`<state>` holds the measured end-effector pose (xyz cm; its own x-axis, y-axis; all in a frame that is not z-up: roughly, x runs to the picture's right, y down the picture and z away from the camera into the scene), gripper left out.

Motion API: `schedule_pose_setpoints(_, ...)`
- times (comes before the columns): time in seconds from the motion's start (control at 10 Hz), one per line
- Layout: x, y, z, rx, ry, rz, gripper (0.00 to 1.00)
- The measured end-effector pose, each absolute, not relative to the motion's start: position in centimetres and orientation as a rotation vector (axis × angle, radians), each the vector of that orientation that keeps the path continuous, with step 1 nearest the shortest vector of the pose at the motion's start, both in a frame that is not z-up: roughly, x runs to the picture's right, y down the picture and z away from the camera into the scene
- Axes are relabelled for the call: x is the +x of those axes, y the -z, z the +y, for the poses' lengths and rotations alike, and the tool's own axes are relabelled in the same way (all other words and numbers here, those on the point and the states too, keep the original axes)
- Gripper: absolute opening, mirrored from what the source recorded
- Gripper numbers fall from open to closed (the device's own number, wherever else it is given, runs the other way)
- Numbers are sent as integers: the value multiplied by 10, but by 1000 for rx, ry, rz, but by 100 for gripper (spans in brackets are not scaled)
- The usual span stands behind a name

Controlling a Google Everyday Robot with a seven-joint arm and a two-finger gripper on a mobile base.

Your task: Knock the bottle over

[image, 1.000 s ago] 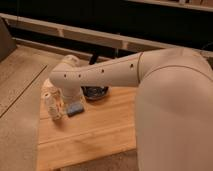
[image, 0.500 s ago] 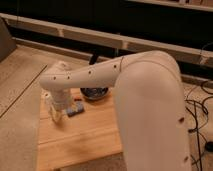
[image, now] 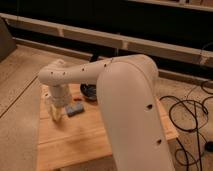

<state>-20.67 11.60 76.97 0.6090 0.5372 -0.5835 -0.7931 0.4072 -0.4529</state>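
Note:
The bottle (image: 52,109) is a small whitish translucent one near the left rear of the wooden table (image: 75,137). It looks upright and is partly hidden by my arm. My white arm (image: 125,100) reaches across the table from the right, and its wrist bends down over the bottle. The gripper (image: 59,103) hangs below the wrist, right against the bottle's right side. I cannot make out whether it touches the bottle.
A small blue object (image: 75,109) lies on the table just right of the gripper. A dark round bowl (image: 90,92) sits behind it. Black cables (image: 190,117) lie on the floor to the right. A dark wall with rails runs along the back.
My arm has swung left and now fills less of the view. The wrist has come down over the bottle. The bottle stays in about the same place.

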Motion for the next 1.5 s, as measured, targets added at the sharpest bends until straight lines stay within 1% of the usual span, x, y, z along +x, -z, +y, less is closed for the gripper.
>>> schedule_pose_setpoints(0.2,-207,-783,106,-781,-876,392,65)
schedule_pose_setpoints(0.3,-213,-791,104,-811,-866,395,65)
schedule_pose_setpoints(0.5,-229,-796,109,-855,-814,377,65)
schedule_pose_setpoints(0.7,-250,-810,103,-821,-750,309,65)
schedule_pose_setpoints(0.8,-257,-817,93,-772,-740,262,65)
schedule_pose_setpoints(0.9,-265,-825,73,-674,-745,185,65)
schedule_pose_setpoints(1.1,-268,-829,38,-514,-779,79,65)
schedule_pose_setpoints(1.3,-262,-820,6,-346,-832,-27,65)
schedule_pose_setpoints(1.5,-242,-805,-4,-231,-901,-74,65)
